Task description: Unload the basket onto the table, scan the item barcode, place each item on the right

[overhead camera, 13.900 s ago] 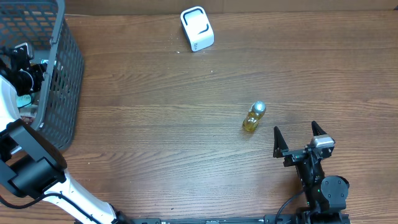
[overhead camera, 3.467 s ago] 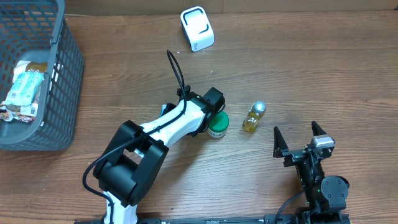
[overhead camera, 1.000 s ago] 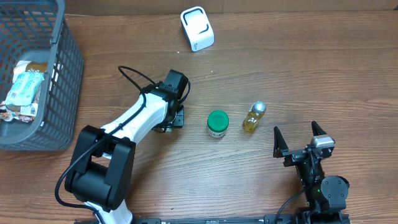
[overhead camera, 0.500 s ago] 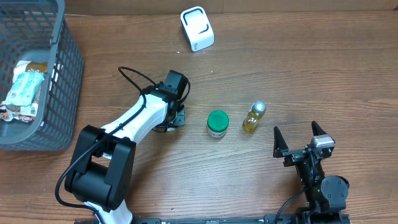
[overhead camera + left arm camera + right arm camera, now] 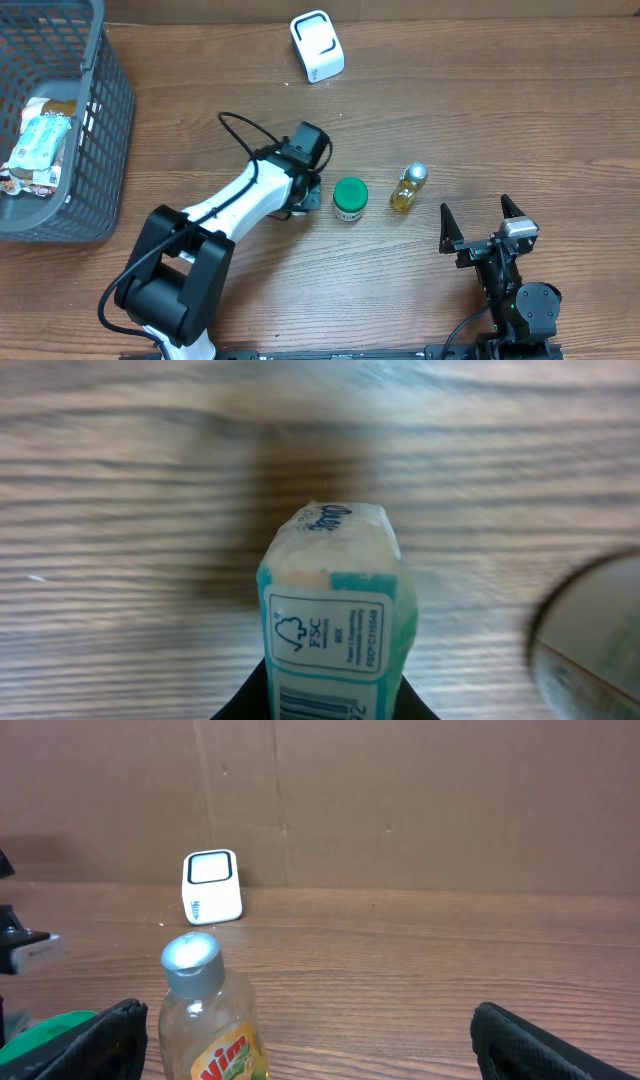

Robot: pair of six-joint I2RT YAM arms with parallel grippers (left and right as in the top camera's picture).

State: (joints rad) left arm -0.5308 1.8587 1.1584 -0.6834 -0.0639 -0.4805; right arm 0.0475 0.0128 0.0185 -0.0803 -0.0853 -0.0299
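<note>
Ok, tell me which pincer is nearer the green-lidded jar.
Left. The left pincer, clamping a tissue pack, is close beside the green-lidded jar; the right pincer sits open beyond the yellow bottle.

1. A brown wooden table (image 5: 520, 110) fills the overhead view.
2. A grey mesh basket (image 5: 108, 110) sits at its far left.
3. A white scanner (image 5: 317, 46) stands near the far edge.
4. A green-lidded jar (image 5: 350, 198) and a yellow bottle (image 5: 408, 188) stand close together mid-table.
</note>
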